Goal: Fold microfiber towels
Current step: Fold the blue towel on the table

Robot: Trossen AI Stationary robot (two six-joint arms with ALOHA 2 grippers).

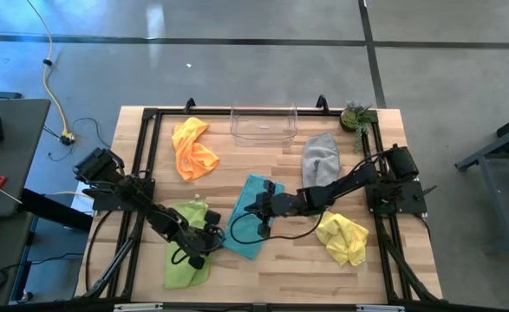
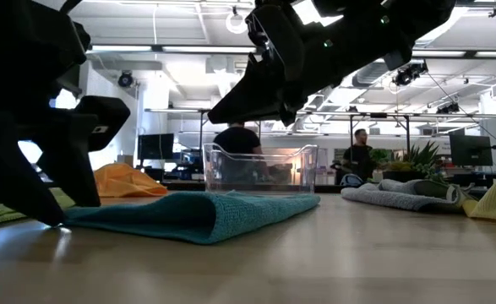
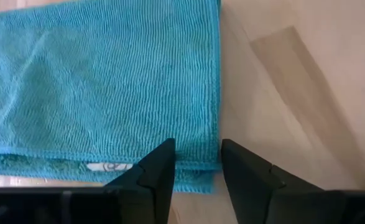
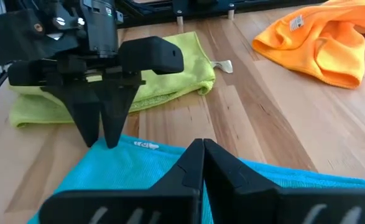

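A teal towel [image 1: 250,217] lies folded flat at the table's middle, with a white label [image 3: 110,167] showing at its layered edge. My left gripper [image 3: 198,152] stands open at that towel's near left corner, one fingertip over the cloth and the other just past its side edge. My right gripper [image 1: 261,208] hangs shut above the same towel, clear of it in the low view. A lime green towel [image 1: 187,247] lies folded under the left arm. Orange [image 1: 193,147], grey [image 1: 321,158] and yellow [image 1: 342,237] towels lie crumpled on the table. My left gripper comes slanting down from the middle of the table's left side at the teal towel's corner [image 3: 201,167], whose hemmed edge runs across the gap between the fingers. The cloth there lies flat. I cannot tell whether the fingertips touch it.
A clear plastic bin [image 1: 264,124] stands at the far edge, with a small potted plant [image 1: 355,115] at the far right corner. Bare wood shows along the near edge between the lime and yellow towels. People stand in the room beyond the table.
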